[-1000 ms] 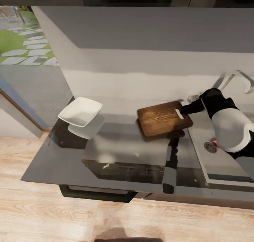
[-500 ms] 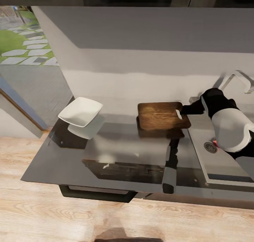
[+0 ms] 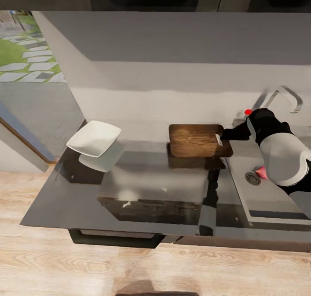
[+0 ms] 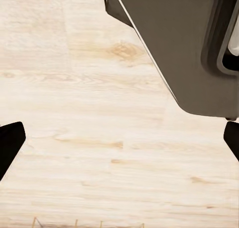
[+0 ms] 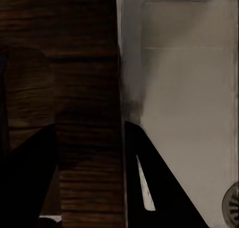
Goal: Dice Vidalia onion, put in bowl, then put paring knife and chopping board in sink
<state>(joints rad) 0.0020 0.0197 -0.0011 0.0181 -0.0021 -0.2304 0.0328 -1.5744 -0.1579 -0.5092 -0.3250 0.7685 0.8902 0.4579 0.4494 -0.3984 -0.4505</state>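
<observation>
The chopping board (image 3: 196,140) is gripped at its sink-side edge by the right hand (image 3: 224,137), its fingers (image 5: 154,183) pressed on either face. The Vidalia onion (image 3: 261,172) lies in the sink (image 3: 276,196), beside the drain. The left hand (image 4: 119,138) is spread above the floor (image 4: 74,113).

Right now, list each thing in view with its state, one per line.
chopping board: held just above the countertop, handle end gripped
right gripper: shut on the board's edge
bowl: empty, upright
Vidalia onion: whole, in the sink
left gripper: open, over floor
</observation>
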